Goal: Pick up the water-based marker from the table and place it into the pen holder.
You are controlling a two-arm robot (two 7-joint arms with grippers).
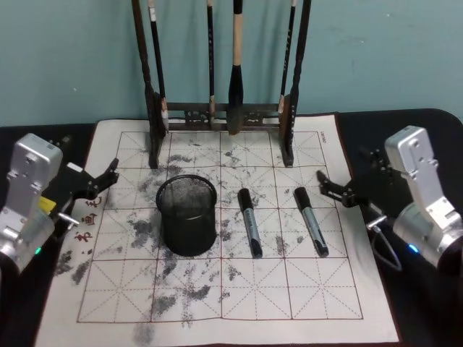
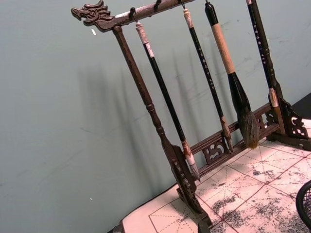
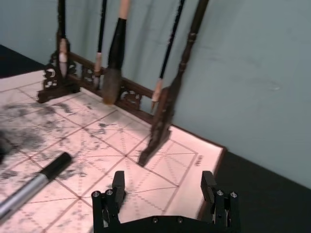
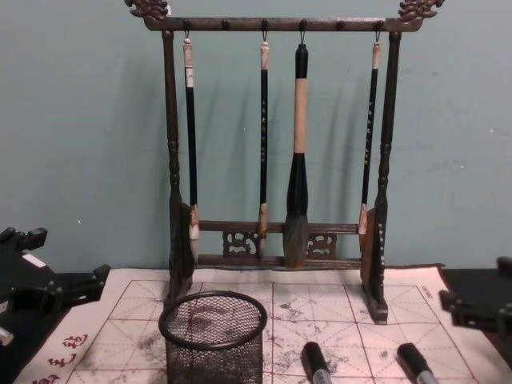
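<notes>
Two water-based markers with black caps and grey barrels lie side by side on the gridded mat, one (image 1: 249, 222) just right of the pen holder and the other (image 1: 311, 220) farther right. The pen holder (image 1: 187, 217) is a round black mesh cup standing upright mid-mat, seen from the side in the chest view (image 4: 213, 332). My left gripper (image 1: 95, 194) hovers open at the mat's left edge, holding nothing. My right gripper (image 3: 164, 183) is open and empty at the mat's right edge, a short way right of the right marker (image 3: 39, 177).
A tall dark wooden brush rack (image 1: 221, 116) with several hanging brushes stands at the back of the mat, behind the cup. The ink-stained white mat (image 1: 217, 296) lies on a black table, with a teal wall close behind.
</notes>
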